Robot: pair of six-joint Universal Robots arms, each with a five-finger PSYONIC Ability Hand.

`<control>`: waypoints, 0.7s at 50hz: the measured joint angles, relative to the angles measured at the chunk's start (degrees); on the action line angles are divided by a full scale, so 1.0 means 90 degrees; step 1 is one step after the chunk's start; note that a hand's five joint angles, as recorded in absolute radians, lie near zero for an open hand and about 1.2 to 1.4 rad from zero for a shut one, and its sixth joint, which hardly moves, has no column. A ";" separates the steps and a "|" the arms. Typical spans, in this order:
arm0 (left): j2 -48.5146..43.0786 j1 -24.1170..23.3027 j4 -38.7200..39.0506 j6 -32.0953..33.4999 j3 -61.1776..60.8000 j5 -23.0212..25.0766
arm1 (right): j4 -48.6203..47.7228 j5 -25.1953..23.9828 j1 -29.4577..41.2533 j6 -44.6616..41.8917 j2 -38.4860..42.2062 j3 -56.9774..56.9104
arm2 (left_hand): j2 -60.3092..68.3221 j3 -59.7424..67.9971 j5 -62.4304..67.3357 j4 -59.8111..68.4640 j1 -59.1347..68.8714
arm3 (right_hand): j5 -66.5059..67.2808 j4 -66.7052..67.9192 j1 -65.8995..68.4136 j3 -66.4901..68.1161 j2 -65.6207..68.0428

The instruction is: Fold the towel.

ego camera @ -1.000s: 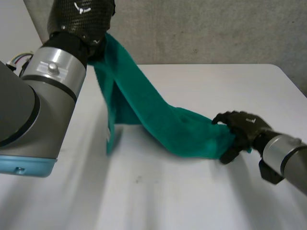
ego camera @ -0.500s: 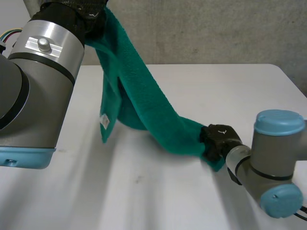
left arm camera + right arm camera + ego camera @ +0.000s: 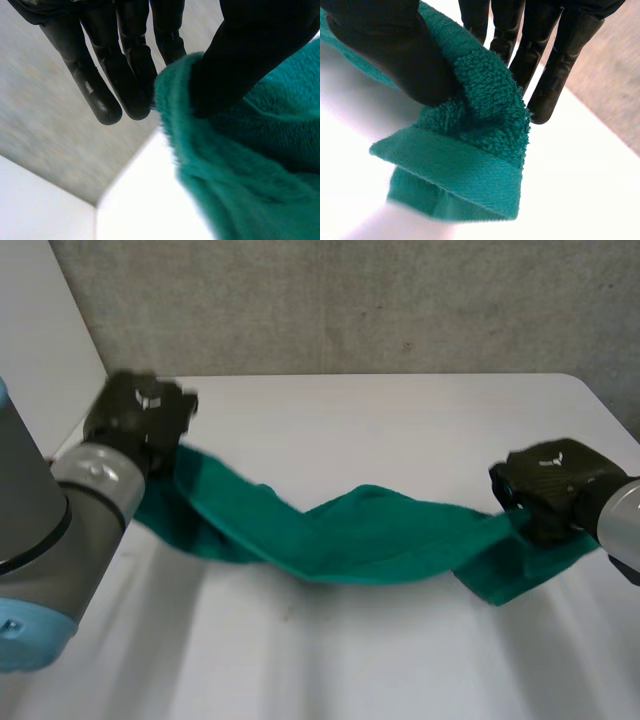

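A green towel (image 3: 370, 535) hangs stretched in a sagging band across the white table (image 3: 400, 410), between my two hands. My left hand (image 3: 140, 415) holds its left end: in the left wrist view the thumb (image 3: 250, 55) presses the towel (image 3: 250, 165) against the fingers (image 3: 125, 65). My right hand (image 3: 545, 485) is shut on the right end; in the right wrist view its thumb (image 3: 395, 55) pinches a towel corner (image 3: 470, 165) against the fingers (image 3: 555, 65), with the hem hanging below.
A grey wall (image 3: 350, 300) runs behind the table's far edge. The table's right corner (image 3: 590, 390) lies just beyond my right hand. Bare tabletop lies in front of the towel.
My left hand has come down from high up but is still well above the table at the left. My right hand closed on the towel's right end and pulled it right, stretching the towel out.
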 measured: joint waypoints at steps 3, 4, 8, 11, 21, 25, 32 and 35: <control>-0.0157 0.0199 -0.0338 0.0009 -0.0237 0.0145 | 0.0466 0.0020 -0.0130 -0.0493 0.0329 -0.0218 | 0.0001 0.0000 0.0000 0.0000 0.0000 | 0.0000 0.0000 0.0000 0.0001 0.0000; -0.0195 0.0232 -0.0379 0.0010 -0.0262 0.0174 | 0.0527 0.0030 -0.0139 -0.0563 0.0404 -0.0262 | 0.0001 0.0000 0.0000 0.0000 0.0000 | 0.0000 0.0001 0.0000 0.0001 0.0000; -0.0699 0.0483 -0.0540 0.0027 -0.0266 0.0441 | 0.0690 0.0069 -0.0123 -0.0771 0.0890 -0.0560 | 0.0002 0.0000 0.0000 0.0000 0.0000 | 0.0000 0.0000 0.0000 0.0001 0.0000; -0.1283 0.0628 -0.0567 0.0105 0.0021 0.0599 | 0.0694 0.0092 -0.0095 -0.0788 0.1290 -0.0837 | 0.0002 0.0000 0.0000 0.0000 0.0000 | 0.0001 0.0000 0.0000 0.0001 0.0000; -0.2691 0.0696 -0.0209 0.0870 0.2800 0.0702 | 0.0520 0.0482 0.0199 -0.0287 0.2895 -0.3814 | 0.0003 0.0003 0.0000 0.0002 0.0000 | 0.0000 0.0001 0.0000 0.0001 0.0000; -0.2711 0.0683 0.0572 0.1078 0.4157 0.0658 | 0.0368 0.0716 0.0336 0.0065 0.3304 -0.5336 | 0.0003 0.0004 0.0000 0.0002 0.0000 | 0.0001 0.0002 0.0000 0.0001 0.0000; -0.2344 0.0669 0.1968 0.1085 0.5254 0.0527 | -0.1060 0.0986 0.0372 0.1181 0.3181 -0.6967 | 0.0003 0.0004 0.0000 0.0002 0.0000 | 0.0001 0.0002 0.0000 0.0001 0.0000; -0.2145 0.0687 0.2267 0.0819 0.4994 0.0460 | -0.1807 0.0965 0.0341 0.1615 0.2672 -0.6525 | 0.0003 0.0004 0.0000 0.0002 0.0000 | 0.0043 0.0002 0.0000 0.0001 0.0000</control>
